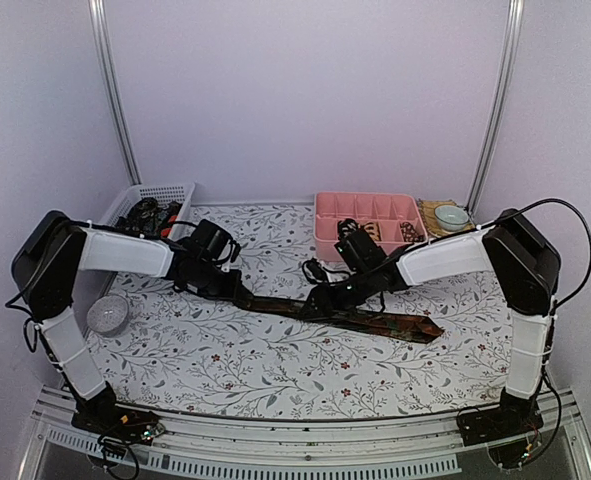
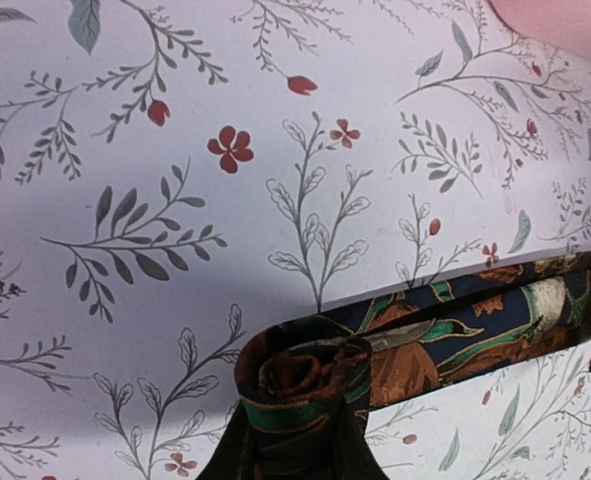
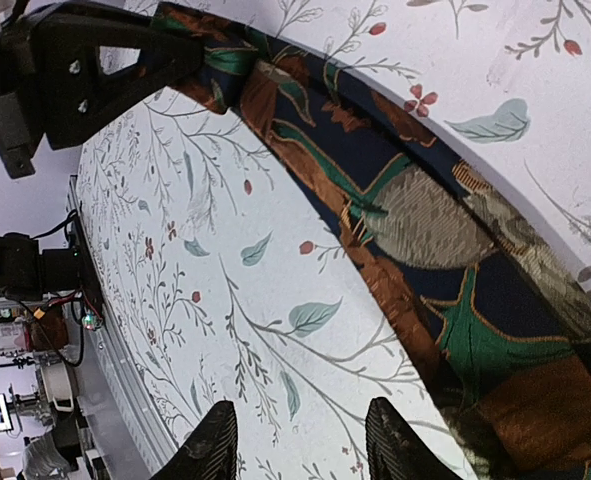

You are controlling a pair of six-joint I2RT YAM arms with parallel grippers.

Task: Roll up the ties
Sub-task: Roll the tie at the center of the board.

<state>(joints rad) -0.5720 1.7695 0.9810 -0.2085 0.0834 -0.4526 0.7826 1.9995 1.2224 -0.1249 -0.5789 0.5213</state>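
A dark tie point(image 1: 375, 320) patterned in navy, green and rust lies flat across the floral cloth, its wide pointed end to the right. Its left end is wound into a small coil point(image 2: 300, 385). My left gripper point(image 2: 300, 425) is shut on that coil, with a dark finger on either side of it; in the top view this gripper point(image 1: 237, 288) sits at the tie's left end. My right gripper point(image 3: 300, 445) is open just above the cloth, beside the near edge of the tie point(image 3: 425, 240), with nothing between its fingers. In the top view the right gripper point(image 1: 320, 298) hovers over the tie's middle.
A pink compartment tray point(image 1: 320, 215) stands at the back centre-right, with a small bowl point(image 1: 451, 214) to its right. A white mesh basket point(image 1: 165, 192) holding dark things is at the back left. A grey round object point(image 1: 107, 315) rests near the left arm.
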